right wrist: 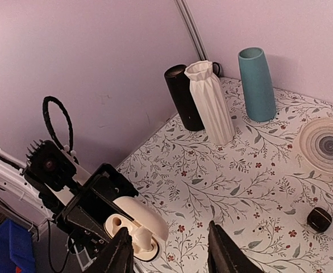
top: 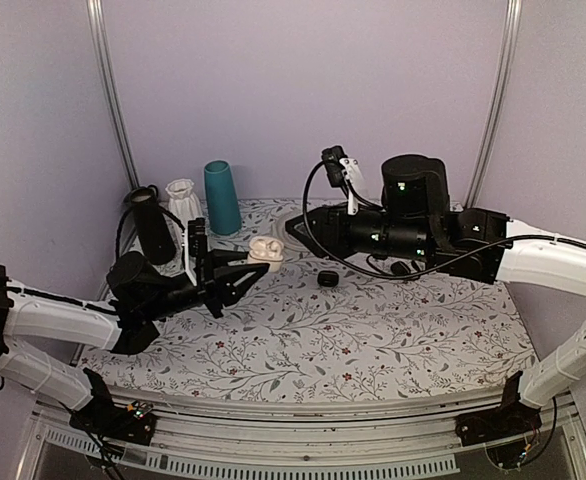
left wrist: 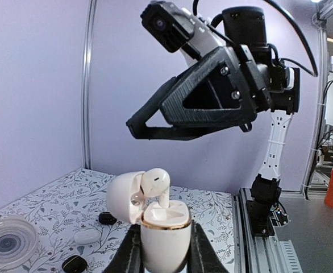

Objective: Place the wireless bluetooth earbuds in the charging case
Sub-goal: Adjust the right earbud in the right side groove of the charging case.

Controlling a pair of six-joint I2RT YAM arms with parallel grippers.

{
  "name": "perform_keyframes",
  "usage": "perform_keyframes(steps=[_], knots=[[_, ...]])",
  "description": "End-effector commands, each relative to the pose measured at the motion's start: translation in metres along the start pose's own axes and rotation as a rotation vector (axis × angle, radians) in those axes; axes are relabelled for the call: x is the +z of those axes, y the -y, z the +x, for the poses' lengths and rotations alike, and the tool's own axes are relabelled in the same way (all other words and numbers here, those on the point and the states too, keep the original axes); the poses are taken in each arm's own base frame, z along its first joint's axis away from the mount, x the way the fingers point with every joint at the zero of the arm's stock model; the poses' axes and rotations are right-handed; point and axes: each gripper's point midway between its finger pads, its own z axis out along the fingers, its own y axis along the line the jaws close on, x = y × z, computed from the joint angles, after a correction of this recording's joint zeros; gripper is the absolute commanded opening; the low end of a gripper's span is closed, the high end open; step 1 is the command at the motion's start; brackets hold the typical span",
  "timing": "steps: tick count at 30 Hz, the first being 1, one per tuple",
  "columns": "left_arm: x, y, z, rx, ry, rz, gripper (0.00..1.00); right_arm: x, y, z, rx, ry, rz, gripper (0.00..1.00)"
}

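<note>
My left gripper [left wrist: 165, 250] is shut on the lower half of the cream-white charging case [left wrist: 165, 233], holding it upright above the table with its lid swung open to the left. One white earbud [left wrist: 156, 185] stands in the case, stem down in a slot and head still poking above the gold rim. From the top view the case [top: 265, 250] sits between the two arms. My right gripper [right wrist: 172, 256] is open with nothing between its fingers, hovering just above and behind the case [right wrist: 137, 219]; in the left wrist view the right gripper [left wrist: 133, 128] points left over it.
A black vase [top: 153, 225], a ribbed white vase [top: 183, 200] and a teal vase [top: 221, 197] stand at the back left. A round patterned dish [right wrist: 325, 145] lies on the floral cloth. Small black pieces [top: 327, 280] [left wrist: 107, 218] and a small white oval piece [left wrist: 88, 235] lie loose.
</note>
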Motion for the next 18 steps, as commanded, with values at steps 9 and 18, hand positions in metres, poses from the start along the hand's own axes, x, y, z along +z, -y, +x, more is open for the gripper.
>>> perform_keyframes(steps=[9,18], knots=[[-0.0042,0.0097,-0.0249,0.151,0.126,-0.031,0.00,0.0157,-0.0097,0.0099,0.055,-0.045,-0.060,0.45],[-0.0042,0.0111,-0.0245,0.157,0.125,-0.025,0.00,0.0141,-0.0119,0.0079,0.044,-0.038,-0.074,0.45]])
